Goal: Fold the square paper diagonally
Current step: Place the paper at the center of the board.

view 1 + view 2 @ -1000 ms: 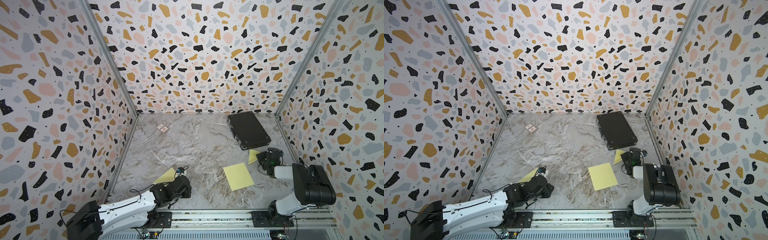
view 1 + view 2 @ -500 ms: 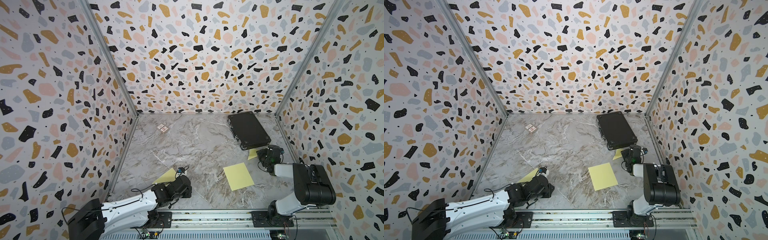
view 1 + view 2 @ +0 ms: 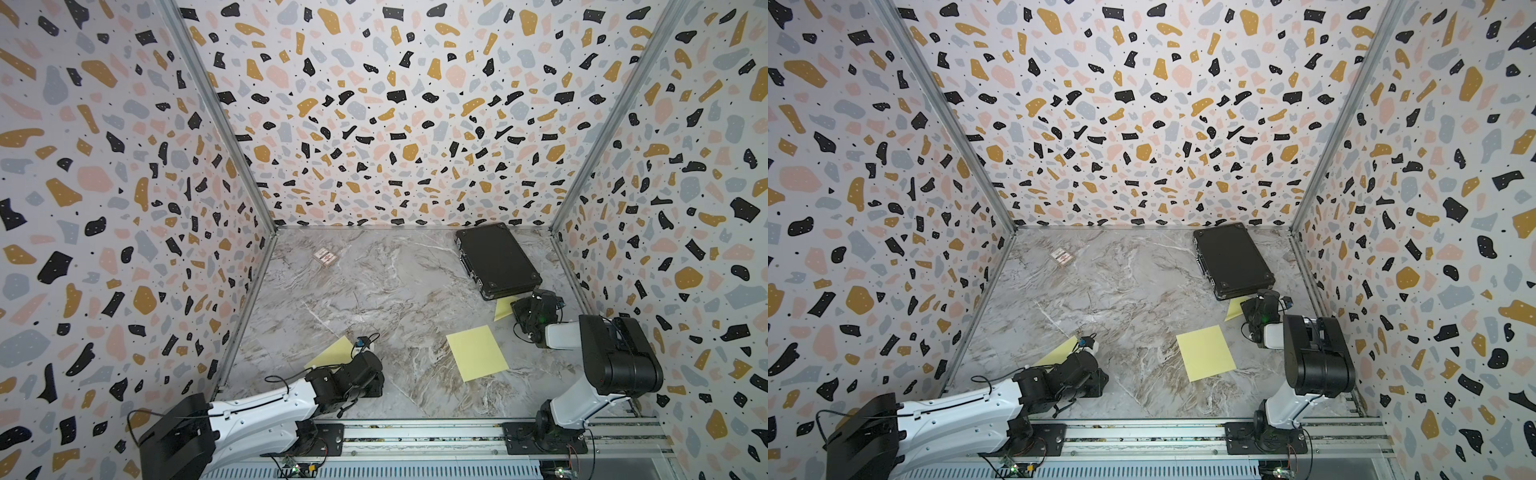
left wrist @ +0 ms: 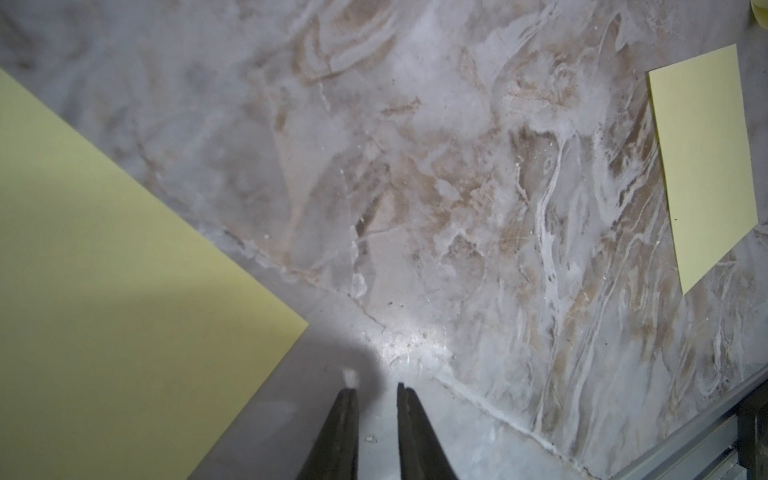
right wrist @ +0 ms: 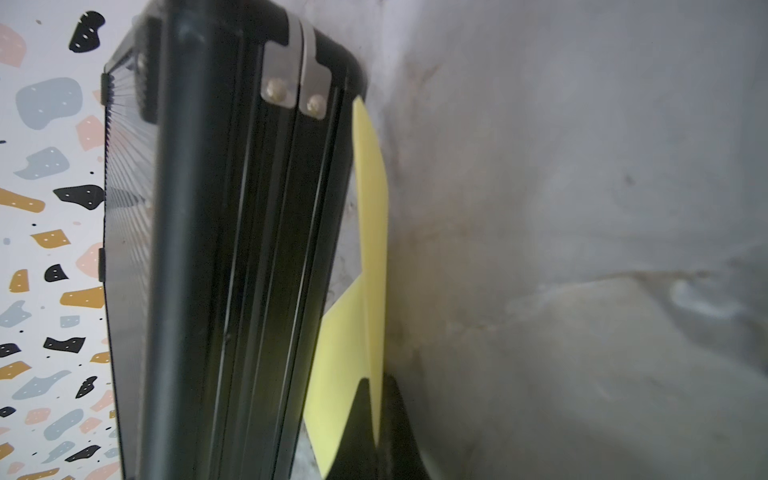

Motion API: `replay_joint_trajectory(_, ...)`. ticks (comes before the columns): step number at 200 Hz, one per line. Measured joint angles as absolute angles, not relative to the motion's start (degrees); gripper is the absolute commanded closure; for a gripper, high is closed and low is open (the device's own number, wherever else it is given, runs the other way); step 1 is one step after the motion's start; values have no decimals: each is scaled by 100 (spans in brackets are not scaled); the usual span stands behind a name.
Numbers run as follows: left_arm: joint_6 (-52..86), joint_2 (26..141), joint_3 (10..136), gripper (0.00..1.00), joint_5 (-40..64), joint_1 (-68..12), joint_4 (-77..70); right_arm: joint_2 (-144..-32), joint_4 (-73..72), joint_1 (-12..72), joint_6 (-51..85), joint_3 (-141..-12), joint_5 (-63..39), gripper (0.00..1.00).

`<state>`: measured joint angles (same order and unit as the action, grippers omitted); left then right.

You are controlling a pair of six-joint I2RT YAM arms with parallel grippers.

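Right end effector (image 5: 378, 388) clamped on yellow paper (image 5: 370, 208) beside black case (image 5: 232, 249), left end effector (image 4: 376, 392) narrowly parted beside another sheet (image 4: 104, 291)

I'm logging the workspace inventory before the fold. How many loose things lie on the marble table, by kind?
Pale yellow square paper sheets: 3 (centre; near the left arm; beside the case)
Black hard case with metal corners: 1
Small pinkish flat packet: 1
Total: 5
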<state>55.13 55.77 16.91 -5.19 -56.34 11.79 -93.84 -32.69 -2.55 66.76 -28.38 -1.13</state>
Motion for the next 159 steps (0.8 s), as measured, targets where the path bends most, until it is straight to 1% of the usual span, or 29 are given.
replay_joint_trajectory(7, 5513, 5586, 1691, 78, -519, -5634, 1177, -9378, -3269, -255, 6667, -2838, -130, 89)
replay_joint_trajectory(24, 5513, 5605, 1691, 78, -517, -5634, 1175, -9332, -3229, -255, 6643, -2838, -165, 73)
replay_joint_trajectory(54, 5511, 5618, 1691, 78, -517, -5634, 1170, -8956, -2895, -255, 6571, -2840, -174, 56)
replay_joint_trajectory(81, 5511, 5621, 1691, 78, -519, -5634, 1177, -8309, -2265, -255, 6438, -2845, -89, 40)
replay_joint_trajectory(109, 5507, 5561, 1691, 78, -526, -5634, 1227, -7500, -1280, -255, 6228, -2856, 27, 38)
replay_joint_trajectory(129, 5500, 5450, 1691, 78, -548, -5634, 1278, -6860, -311, -255, 5861, -2939, 40, 42)
replay_joint_trajectory(137, 5492, 5389, 1691, 77, -554, -5634, 1286, -6654, 54, -255, 5625, -3024, -84, 44)
replay_joint_trajectory(159, 5485, 5221, 1691, 76, -582, -5634, 1282, -6412, 980, -121, 4925, -3422, -565, 46)
